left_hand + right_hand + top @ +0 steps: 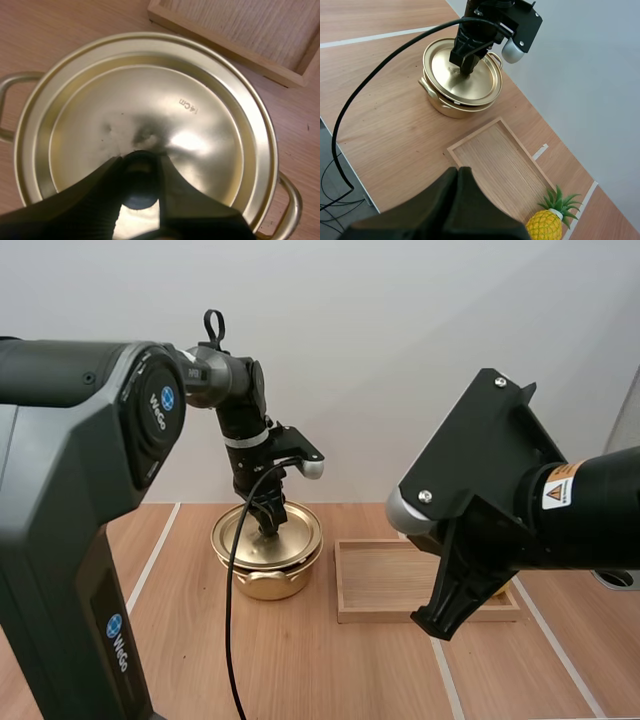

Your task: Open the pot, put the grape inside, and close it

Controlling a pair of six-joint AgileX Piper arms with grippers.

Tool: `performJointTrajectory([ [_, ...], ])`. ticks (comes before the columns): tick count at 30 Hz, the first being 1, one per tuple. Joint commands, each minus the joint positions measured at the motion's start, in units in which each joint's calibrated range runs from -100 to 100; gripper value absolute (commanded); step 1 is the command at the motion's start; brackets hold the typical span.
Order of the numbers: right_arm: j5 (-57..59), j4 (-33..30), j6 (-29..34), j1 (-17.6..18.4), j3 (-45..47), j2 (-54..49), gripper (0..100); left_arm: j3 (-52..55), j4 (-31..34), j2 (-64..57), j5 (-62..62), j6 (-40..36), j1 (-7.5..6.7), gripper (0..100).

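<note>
My left arm reaches steeply down, and the left gripper (141,160) is clamped on the dark knob (140,199) of the lid (150,100). The round, shiny, gold-coloured pot (262,582), its lid askew, sits on the wooden table (300,660), just beside a shallow rectangular wooden tray (341,580). The right gripper (459,172) hangs over the tray's near edge with its jaws together. A pineapple (547,225) is at the tray's end.

left arm (60,490): dark grey shell, blue round logos
right arm (590,505): black, screwed plate, yellow warning sticker
fingers (90,210): black, ribbed
</note>
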Motion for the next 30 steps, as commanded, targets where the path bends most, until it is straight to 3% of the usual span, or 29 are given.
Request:
performJointTrajectory([
  [1, 0.0, 0.1, 0.2, -0.2, 0.3, -0.6, 0, 0.1, -0.6, 0.0, -0.4, -0.3, -0.01, 0],
  [30, 0.0, 0.1, 0.2, -0.2, 0.3, -0.6, 0, 0.1, -2.0, 3.1, -3.4, -0.9, -0.01, 0],
])
